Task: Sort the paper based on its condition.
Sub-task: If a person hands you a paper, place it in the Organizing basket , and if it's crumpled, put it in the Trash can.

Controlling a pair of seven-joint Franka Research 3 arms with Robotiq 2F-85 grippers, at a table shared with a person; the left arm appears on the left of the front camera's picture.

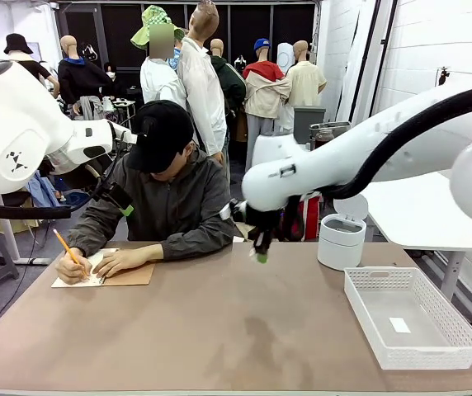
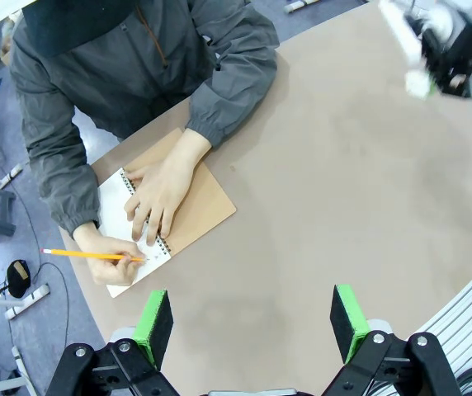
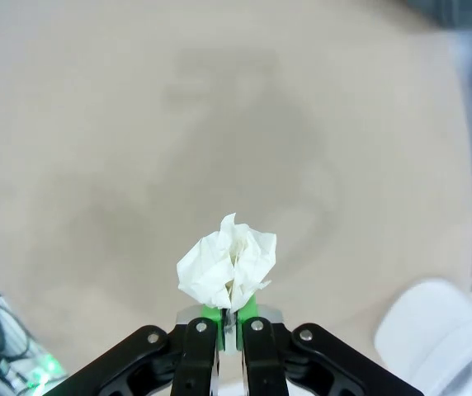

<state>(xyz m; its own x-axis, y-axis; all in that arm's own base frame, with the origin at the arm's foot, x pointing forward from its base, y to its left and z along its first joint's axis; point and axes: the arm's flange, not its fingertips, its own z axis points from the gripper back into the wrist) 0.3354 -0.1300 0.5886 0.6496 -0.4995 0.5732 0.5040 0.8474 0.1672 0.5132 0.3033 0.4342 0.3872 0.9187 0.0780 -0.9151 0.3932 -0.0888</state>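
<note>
Right gripper [image 3: 230, 313] clamps 1 crumpled paper [image 3: 228, 268], left gripper [image 2: 251, 320] gapes wide and empty, with 1 notebook [image 2: 205, 208] at its 11 o'clock.

No words, numbers or brand names can be read anywhere. A small black geometric emblem [image 1: 15, 161] sits on the white housing of the left arm [image 1: 21, 115], a symbol rather than letters. A tiny white label [image 1: 399, 325] lies in the white basket [image 1: 430, 357], too small to tell any print. Pencil marks on the spiral notebook page [image 2: 112, 210] are too faint to read. The crumpled paper [image 3: 228, 268] pinched in the right gripper [image 3: 232, 313] shows white folds, with no legible writing.
</note>
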